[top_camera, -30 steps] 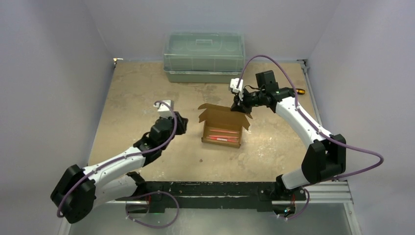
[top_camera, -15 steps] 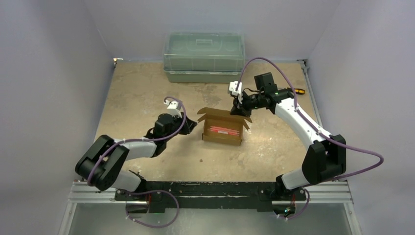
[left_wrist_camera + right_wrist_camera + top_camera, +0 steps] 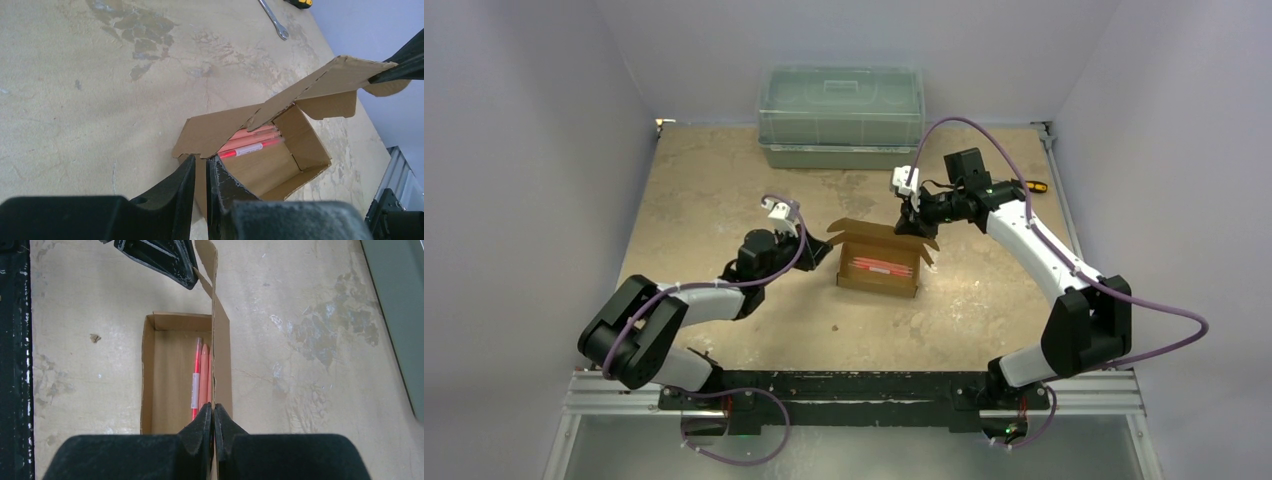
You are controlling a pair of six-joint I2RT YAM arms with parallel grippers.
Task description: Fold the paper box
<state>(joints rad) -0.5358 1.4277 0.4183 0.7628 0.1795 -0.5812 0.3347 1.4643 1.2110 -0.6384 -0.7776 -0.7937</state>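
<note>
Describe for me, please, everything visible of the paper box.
The paper box is plain brown cardboard, a small oblong carton standing open on the table, its long lid flap raised. Red pens lie along its floor. The right pincer is shut on the lid's edge at one end; the left pincer is still slightly open at its corner at the other.

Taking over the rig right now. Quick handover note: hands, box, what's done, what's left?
Left hand: still slightly open at the left end of the long lid flap.
Right hand: shut on that flap's right end.
Paper box: between the two arms, open on top, red pens lying inside.
Done: body erected, lid flap raised and held at the right end.
Left: likely fold the lid down over the pens, tuck it in, release.
</note>
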